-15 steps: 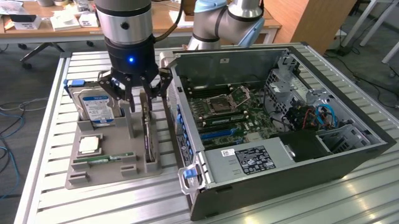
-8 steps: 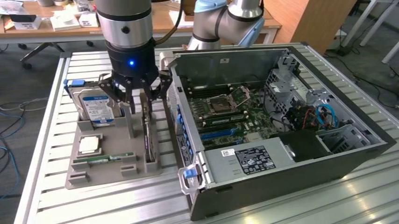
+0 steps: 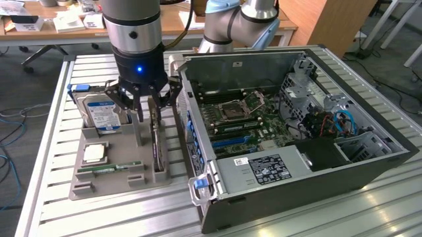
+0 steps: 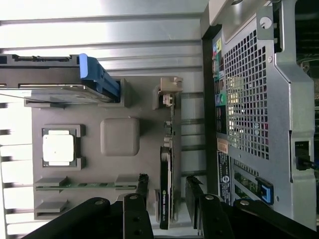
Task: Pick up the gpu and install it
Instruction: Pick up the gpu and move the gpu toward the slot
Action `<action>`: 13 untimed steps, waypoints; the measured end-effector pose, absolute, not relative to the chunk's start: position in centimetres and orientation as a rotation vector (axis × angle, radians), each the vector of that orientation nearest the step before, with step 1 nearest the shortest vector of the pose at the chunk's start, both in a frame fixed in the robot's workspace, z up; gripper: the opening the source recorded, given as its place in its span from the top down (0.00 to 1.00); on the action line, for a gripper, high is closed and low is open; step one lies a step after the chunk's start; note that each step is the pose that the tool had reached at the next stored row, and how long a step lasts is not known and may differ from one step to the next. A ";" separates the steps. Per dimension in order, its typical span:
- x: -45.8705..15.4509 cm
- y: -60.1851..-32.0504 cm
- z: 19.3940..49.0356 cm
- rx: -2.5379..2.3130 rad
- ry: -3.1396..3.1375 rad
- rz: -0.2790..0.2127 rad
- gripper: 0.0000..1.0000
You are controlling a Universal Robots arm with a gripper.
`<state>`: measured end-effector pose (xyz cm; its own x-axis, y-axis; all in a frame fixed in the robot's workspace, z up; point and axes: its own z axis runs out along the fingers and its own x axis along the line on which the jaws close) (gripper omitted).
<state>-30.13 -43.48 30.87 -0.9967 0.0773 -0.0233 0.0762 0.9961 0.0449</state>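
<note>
We see the arm pointing straight down over the grey holder tray (image 3: 86,187), its wrist vertical and its gripper (image 3: 149,116) low over the gpu (image 3: 156,148). The card stands on edge in a slot on the side of the tray nearest the open computer case (image 3: 369,163). The jaws are spread wide, one finger (image 4: 143,185) on either flank of the card's upper edge with a gap on both sides, so nothing is gripped. The hard drive (image 3: 102,116) stands upright to the exterior view's left.
</note>
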 end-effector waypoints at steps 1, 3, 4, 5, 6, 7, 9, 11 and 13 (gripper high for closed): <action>-30.1 -43.5 30.8 0.120 3.114 0.068 0.57; -30.1 -43.5 30.8 0.120 3.114 0.068 0.57; -30.1 -43.5 30.7 0.120 3.113 0.069 0.57; -30.1 -43.5 30.6 0.120 3.113 0.069 0.57; -30.1 -43.5 30.5 0.120 3.114 0.068 0.57; -30.1 -43.5 30.3 0.120 3.113 0.069 0.57; -30.1 -43.5 30.0 0.120 3.114 0.069 0.57; -30.1 -43.5 29.7 0.120 3.114 0.069 0.57; -30.1 -43.5 29.5 0.120 3.114 0.068 0.57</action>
<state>-30.13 -43.48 29.46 -0.9967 0.0773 -0.0233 0.0762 0.9961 0.0448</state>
